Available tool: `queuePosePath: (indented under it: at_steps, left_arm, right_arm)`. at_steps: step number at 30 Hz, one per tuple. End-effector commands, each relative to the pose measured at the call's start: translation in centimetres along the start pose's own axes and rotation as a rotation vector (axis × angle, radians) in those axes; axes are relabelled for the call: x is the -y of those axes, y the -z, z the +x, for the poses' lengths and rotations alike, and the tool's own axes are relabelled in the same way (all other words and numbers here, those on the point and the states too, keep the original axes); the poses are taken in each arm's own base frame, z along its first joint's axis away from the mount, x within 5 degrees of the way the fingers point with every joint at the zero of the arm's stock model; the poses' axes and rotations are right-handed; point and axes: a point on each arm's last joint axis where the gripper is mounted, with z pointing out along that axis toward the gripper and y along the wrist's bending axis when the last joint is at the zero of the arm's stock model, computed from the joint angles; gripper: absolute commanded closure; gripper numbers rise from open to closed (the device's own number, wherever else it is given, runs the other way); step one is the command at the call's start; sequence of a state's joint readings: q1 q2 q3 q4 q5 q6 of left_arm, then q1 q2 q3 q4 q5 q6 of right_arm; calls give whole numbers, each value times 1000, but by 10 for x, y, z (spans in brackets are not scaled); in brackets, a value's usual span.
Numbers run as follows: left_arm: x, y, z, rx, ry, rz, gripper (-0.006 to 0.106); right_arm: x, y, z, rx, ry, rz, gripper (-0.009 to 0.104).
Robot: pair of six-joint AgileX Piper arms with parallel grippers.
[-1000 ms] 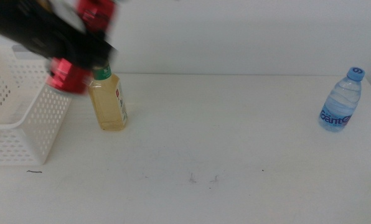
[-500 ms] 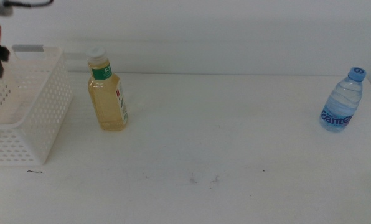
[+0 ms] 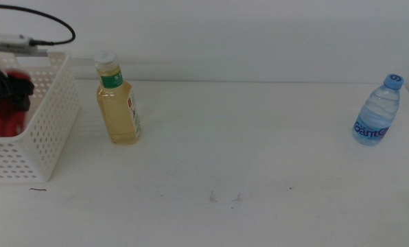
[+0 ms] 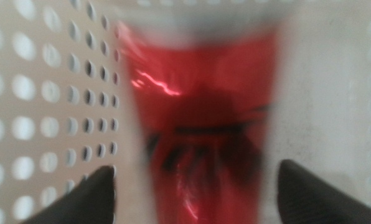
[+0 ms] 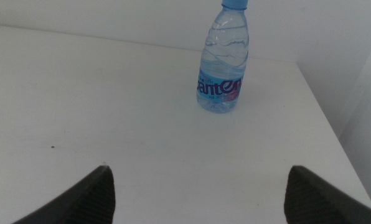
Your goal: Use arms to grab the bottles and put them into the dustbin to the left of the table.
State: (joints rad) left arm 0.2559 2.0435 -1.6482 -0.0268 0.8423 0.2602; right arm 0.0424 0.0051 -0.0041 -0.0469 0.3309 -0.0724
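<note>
Trouble from here would most likely come at the dustbin [image 3: 43, 130]: the left pincer [image 4: 192, 193] sits down inside it with the red can [image 4: 201, 124] between its jaws, and in the left wrist view the jaws stand apart on either side of the can with a gap on each side, so the pincer looks open, though the picture is blurred and contact cannot be fully ruled out. If the arm lifts out at an angle, a jaw or the looping cable [image 3: 36, 14] could catch the perforated wall and drag or tip the dustbin.

That white basket at the desk's [image 3: 259, 171] left edge holds the can, seen as a red shape through the open top in the middle view beside the dark pincer; nothing else shows in it.

Two bottles are left standing upright on the desk: the yellow bottle [image 3: 118, 103] just beside the dustbin's right wall, close enough to be knocked over by the arm, and the water bottle [image 3: 377, 113] well apart at the far right. The right pincer [image 5: 198, 193] hovers open, facing the water bottle.
</note>
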Motion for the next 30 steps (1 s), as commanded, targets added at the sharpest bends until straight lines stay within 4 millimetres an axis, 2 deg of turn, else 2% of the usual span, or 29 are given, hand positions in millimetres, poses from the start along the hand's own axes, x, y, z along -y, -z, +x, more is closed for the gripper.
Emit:
queuePosePath:
  at_steps: [1,6,11,14,16,20,22,25,30]
  left_arm:
    - [0,20,-8,54,13,-4,9]
    - [12,67,-11,107,-2,-8,7]
    - [44,132,2,223,19,17,7]
    - [79,164,18,336,-10,45,7]
    - [103,182,36,419,-48,46,7]
    - [136,202,78,580,-63,83,7]
    - [148,201,103,650,-46,141,7]
    - [162,183,141,731,-62,253,7]
    - [170,128,195,819,-73,444,7]
  right_arm:
    - [0,0,0,16,4,6,8]
    - [0,0,0,16,4,6,8]
    - [0,0,0,16,4,6,8]
    - [0,0,0,16,4,6,8]
    - [0,0,0,16,4,6,8]
    - [0,0,0,16,4,6,8]
    - [0,0,0,16,4,6,8]
    - [0,0,0,16,4,6,8]
    - [0,0,0,16,4,6,8]
